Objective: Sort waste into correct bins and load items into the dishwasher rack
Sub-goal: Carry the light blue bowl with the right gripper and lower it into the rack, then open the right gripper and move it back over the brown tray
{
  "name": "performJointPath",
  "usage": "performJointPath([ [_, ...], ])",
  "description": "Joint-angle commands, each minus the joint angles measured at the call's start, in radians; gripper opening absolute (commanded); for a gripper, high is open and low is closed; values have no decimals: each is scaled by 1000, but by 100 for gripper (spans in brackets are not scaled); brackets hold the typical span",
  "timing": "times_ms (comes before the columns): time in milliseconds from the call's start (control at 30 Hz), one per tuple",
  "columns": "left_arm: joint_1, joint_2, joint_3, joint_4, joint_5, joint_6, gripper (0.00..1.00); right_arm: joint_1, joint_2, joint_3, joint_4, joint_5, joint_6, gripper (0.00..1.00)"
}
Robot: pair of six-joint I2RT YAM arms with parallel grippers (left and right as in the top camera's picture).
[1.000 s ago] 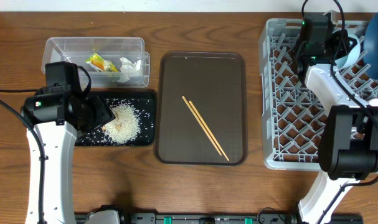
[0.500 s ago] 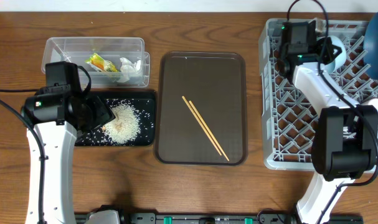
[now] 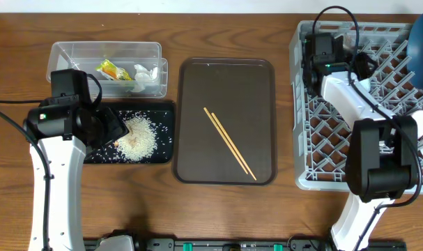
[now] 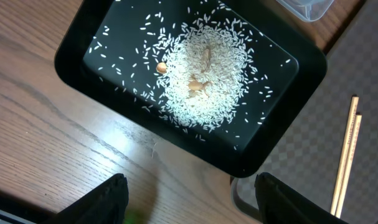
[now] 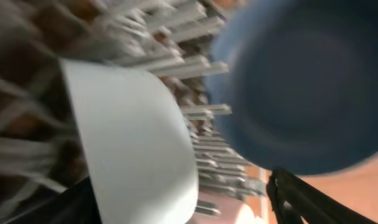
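R hand [image 5: 176, 186] sits w/ fingers apart at the dishwasher rack's [image 3: 298, 139] 11 o'clock, clamped on nothing. Light blue bowl [image 5: 132, 137] rests tilted in the rack at 12 o'clock, dark blue plate [image 5: 301, 81] at 1 o'clock. L hand [image 4: 189, 193] is also spread and empty at 9 o'clock of the surface [image 3: 197, 209], by the black tray [image 4: 279, 121] w/ rice [image 4: 204, 74]. Judged: bowl step is at let-go. Best done by backing straight out, no sideways swing, so neither finger clips bowl or plate. Chopsticks [image 3: 228, 143] lie on the brown tray [image 3: 197, 84], centre; pinch both tog. across mid-length.
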Motion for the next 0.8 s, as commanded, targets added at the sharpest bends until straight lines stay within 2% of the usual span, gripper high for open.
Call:
performJointPath([
  [0, 3, 0, -2, -5, -8, -6, 68, 13, -130, 1, 3, -220, 56, 84],
  [67, 3, 0, -2, -6, -8, -6, 68, 13, -208, 1, 0, -421, 56, 92],
  [167, 3, 0, -2, -5, -8, -6, 68, 14, -288, 1, -12, -655, 56, 94],
  [267, 3, 0, -2, -5, -8, -6, 68, 14, -359, 1, -51, -921, 64, 88],
  [333, 3, 0, -2, -5, -8, -6, 68, 20, -385, 1, -87, -1050, 124, 82],
  [400, 3, 0, -2, -5, -8, -6, 68, 35, -389, 1, -126, -1140, 202, 77],
  [533, 3, 0, -2, -5, -8, -6, 68, 80, -371, -1, -201, -1286, 320, 75],
  [767, 3, 0, -2, -5, -8, -6, 68, 212, -299, -8, -312, -1341, 285, 74],
])
